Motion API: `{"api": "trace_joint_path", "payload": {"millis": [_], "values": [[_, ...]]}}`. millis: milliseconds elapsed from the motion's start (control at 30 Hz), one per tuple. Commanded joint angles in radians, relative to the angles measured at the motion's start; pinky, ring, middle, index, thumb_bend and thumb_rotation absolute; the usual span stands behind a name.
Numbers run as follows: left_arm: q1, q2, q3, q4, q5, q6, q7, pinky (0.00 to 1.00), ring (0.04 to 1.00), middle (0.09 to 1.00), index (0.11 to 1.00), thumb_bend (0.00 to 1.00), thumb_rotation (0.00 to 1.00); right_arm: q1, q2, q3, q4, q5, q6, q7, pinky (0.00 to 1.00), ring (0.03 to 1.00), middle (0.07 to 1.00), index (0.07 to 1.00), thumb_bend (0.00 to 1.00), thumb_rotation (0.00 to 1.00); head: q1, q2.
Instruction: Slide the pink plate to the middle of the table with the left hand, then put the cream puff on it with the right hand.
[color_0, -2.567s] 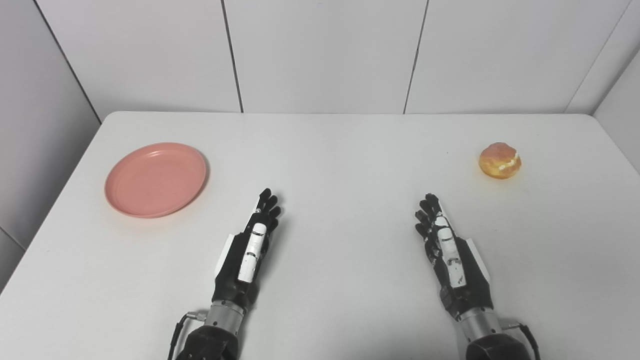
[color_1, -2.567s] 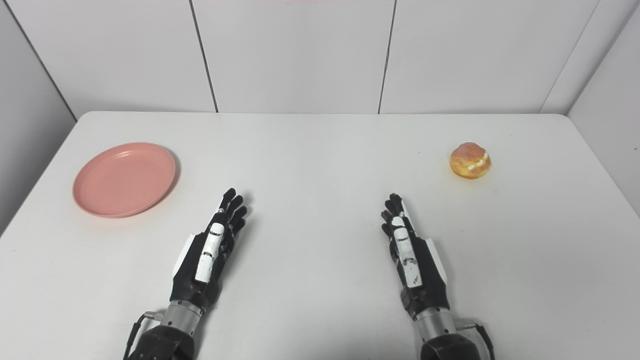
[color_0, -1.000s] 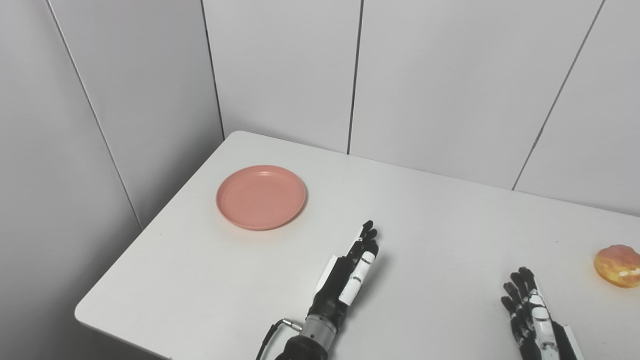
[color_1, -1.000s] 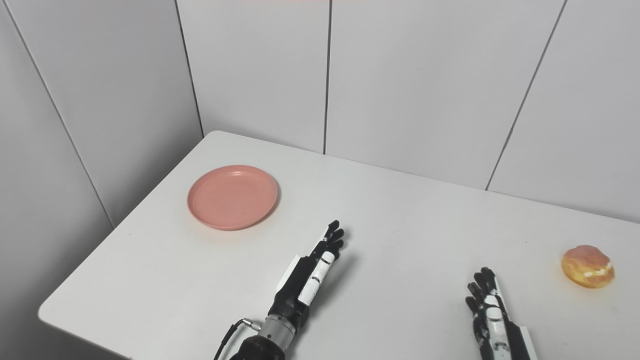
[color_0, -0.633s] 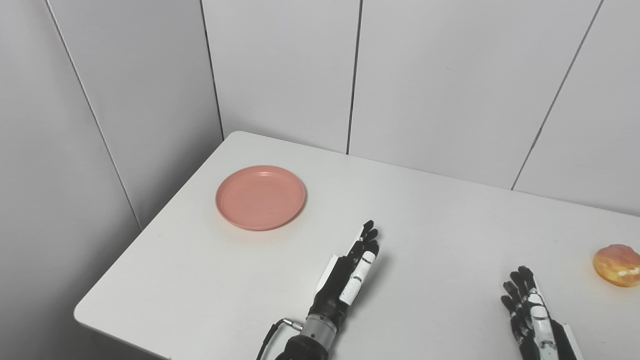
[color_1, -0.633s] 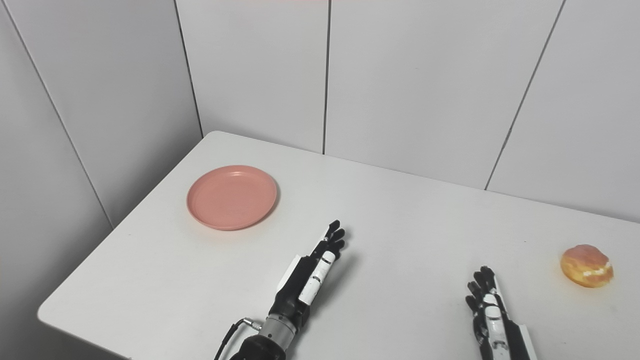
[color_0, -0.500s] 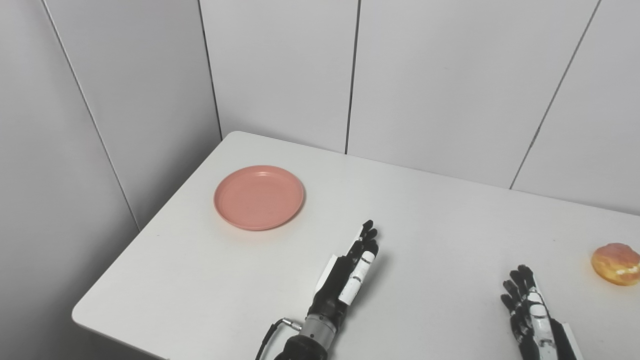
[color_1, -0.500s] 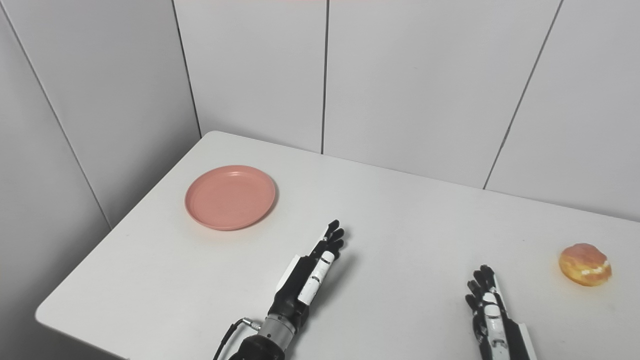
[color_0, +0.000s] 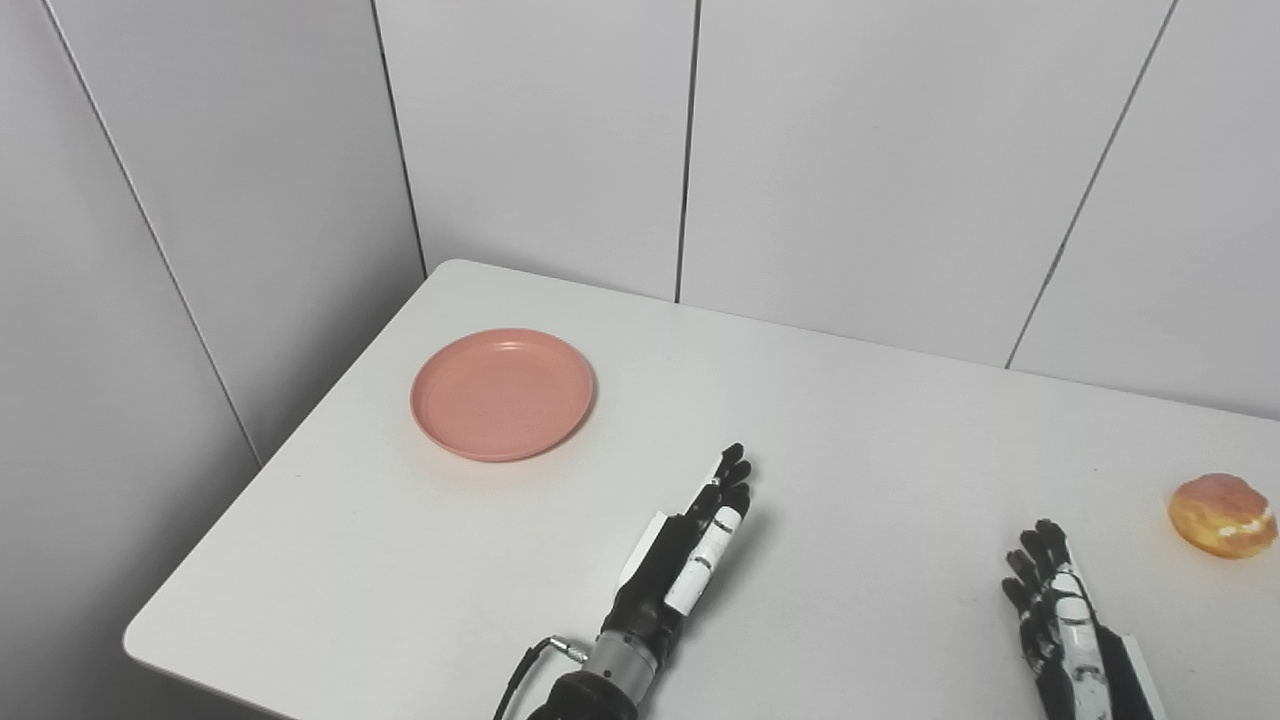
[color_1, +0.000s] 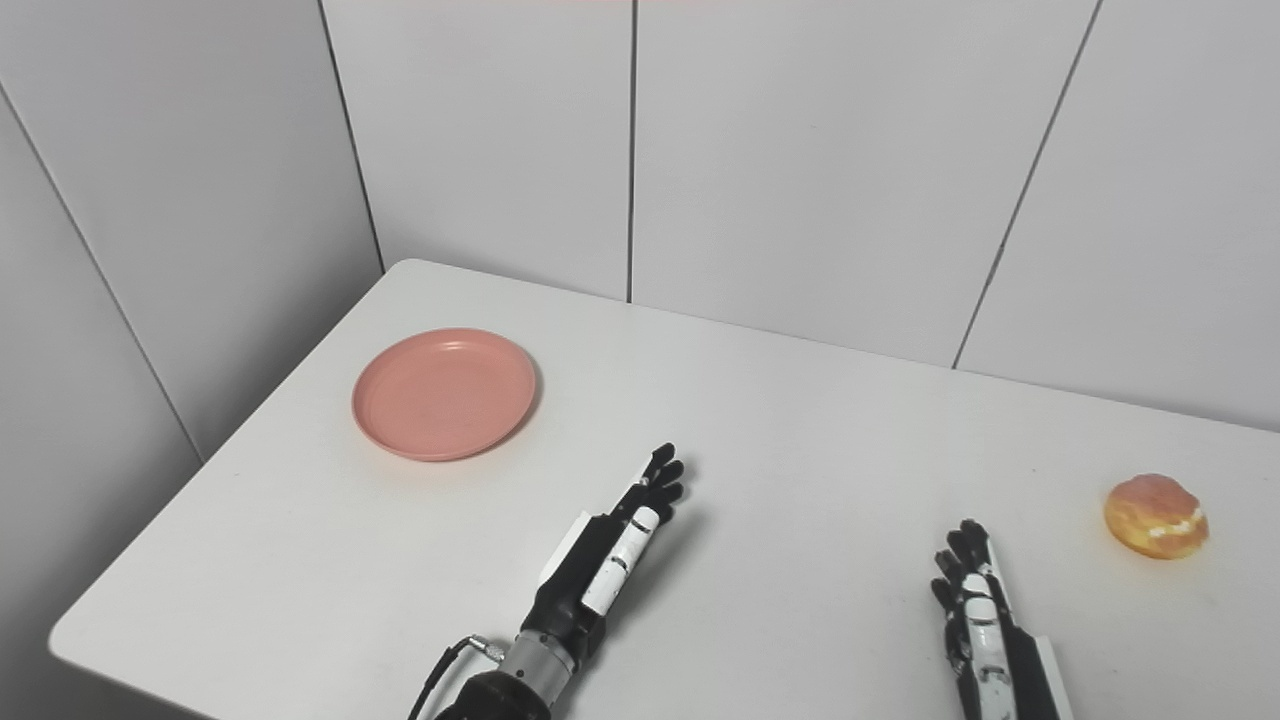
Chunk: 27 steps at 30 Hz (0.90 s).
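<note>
Hands lay low over the white bench (color_0: 900, 420), neither holding anything. The left hand (color_0: 690, 545) stretched flat, fingers straight and close together, pointing forward and a little to its right, thumb side up with a white panel showing along it. Nothing lay between its fingers, and nothing touched it but perhaps the bench surface beneath; whether it rested on the bench or floated just above could not be told. A cable (color_0: 525, 668) looped out at its wrist near the bottom edge.

The pink plate (color_0: 503, 393) sat well ahead of the left hand and off to that hand's left, flat on the bench near the far left corner, well apart from the fingertips. It held nothing.

The right hand (color_1: 985, 625) was only partly in view, cut off by the bottom edge. Its fingers were extended and slightly spread, pointing forward, with nothing in them. The cream puff (color_1: 1155, 516) stood ahead of this hand and to its right, near but clearly apart from it, with bare bench between. It was a round golden bun with a line of white filling on its side.

A broad stretch of bare bench separated the two hands. Behind the bench rose grey wall panels (color_0: 850, 150) with dark seams, meeting in a corner beyond the plate.
</note>
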Motion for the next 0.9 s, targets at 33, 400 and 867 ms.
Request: {"api": "trace_joint_path", "payload": {"millis": [33, 400, 867], "values": [[-0.017, 0.011, -0.003, -0.073, 0.003, 0.041, -0.018, 0.97, 0.971, 0.977, 0.979, 0.46, 1.0, 0.041, 0.01, -0.002, 0.073, 0.005, 0.002, -0.004, 1.0, 1.0, 1.0, 1.0, 0.12, 1.0, -0.001, 0.002], [-0.091, 0.054, 0.033, -0.175, -0.043, 0.069, -0.049, 1.0, 0.99, 0.996, 0.989, 0.47, 1.0, 0.041, 0.014, -0.004, 0.065, 0.015, 0.005, -0.001, 1.0, 1.0, 1.0, 1.0, 0.11, 1.0, 0.005, 0.006], [-0.169, 0.081, 0.119, -0.235, -0.042, 0.072, -0.017, 1.0, 0.977, 0.99, 0.989, 0.45, 1.0, 0.041, 0.012, -0.003, 0.064, 0.013, 0.002, -0.002, 1.0, 1.0, 1.0, 1.0, 0.09, 1.0, 0.015, -0.002]]}}
